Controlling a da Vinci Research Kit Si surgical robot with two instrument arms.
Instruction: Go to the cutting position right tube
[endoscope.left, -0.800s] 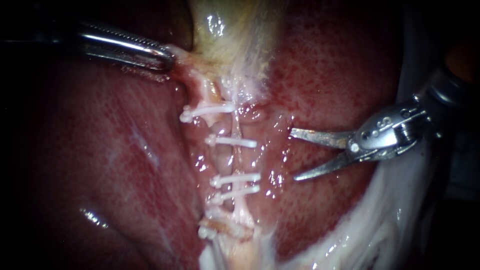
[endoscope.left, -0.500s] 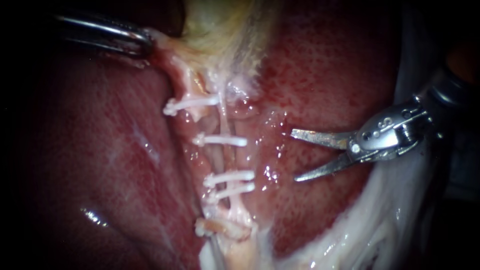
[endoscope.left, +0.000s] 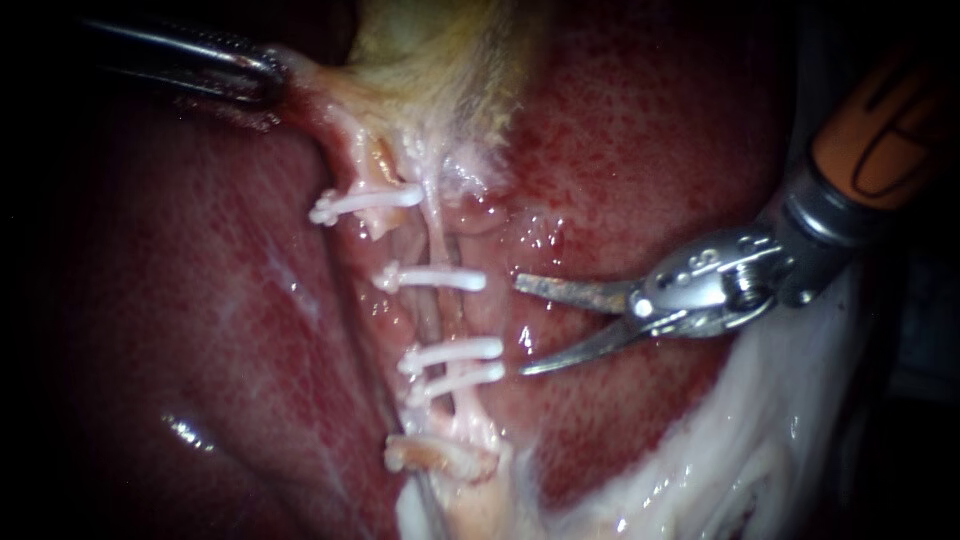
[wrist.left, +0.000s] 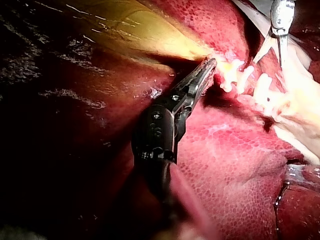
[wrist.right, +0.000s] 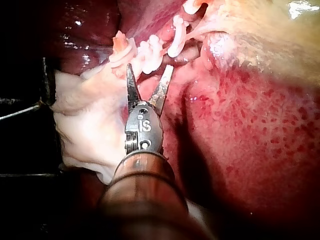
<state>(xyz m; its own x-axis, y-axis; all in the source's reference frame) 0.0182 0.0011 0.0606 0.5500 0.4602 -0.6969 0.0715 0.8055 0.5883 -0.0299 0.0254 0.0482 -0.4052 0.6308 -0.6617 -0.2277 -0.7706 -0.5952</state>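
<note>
White clips (endoscope.left: 435, 279), speckled red liver (endoscope.left: 650, 130), yellowish gallbladder (endoscope.left: 440, 60)

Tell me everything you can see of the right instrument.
The right instrument comes in from the upper right: orange-brown shaft, dark collar, shiny metal wrist. Its pincer is two thin, pointed metal blades, open with nothing between them. The tips point at the tube, level with the bare stretch between two white clips, and stop just short of it. It hangs over red liver; whether it touches tissue cannot be told.
</note>
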